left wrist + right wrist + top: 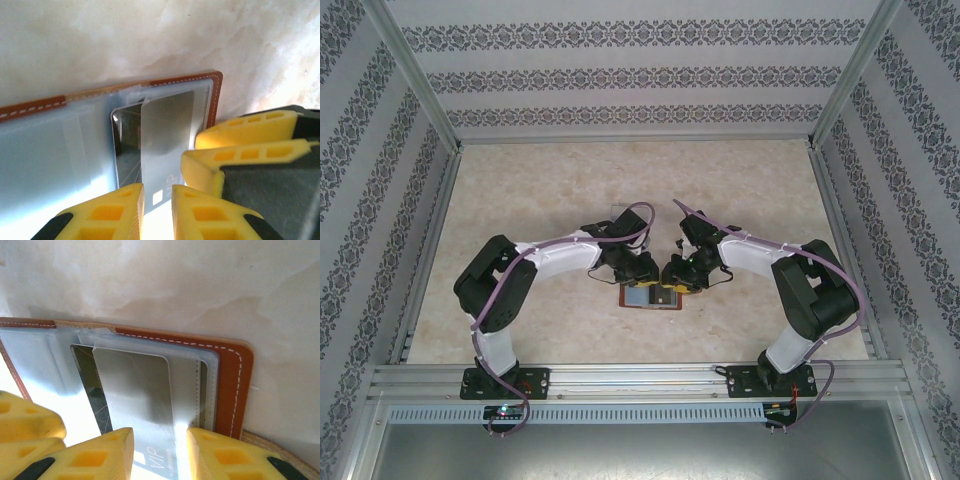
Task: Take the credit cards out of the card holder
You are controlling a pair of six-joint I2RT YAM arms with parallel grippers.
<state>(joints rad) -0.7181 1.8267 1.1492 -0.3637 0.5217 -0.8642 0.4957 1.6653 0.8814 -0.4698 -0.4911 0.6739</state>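
Brown leather card holder [650, 297] lies open on the table [540, 190], midway between the side edges and somewhat toward the near edge; pale credit cards [135, 390] sit in its grey-blue slots; left hand [157, 212] hangs over them, fingers slightly apart; right hand [160, 455] is just beside it, fingers wider apart over one card; contact unclear.

Leather card holder [235, 375] (glossy plast. cards [145, 405])

L gripper [642, 270], R gripper [672, 272] over open card holder [650, 297].
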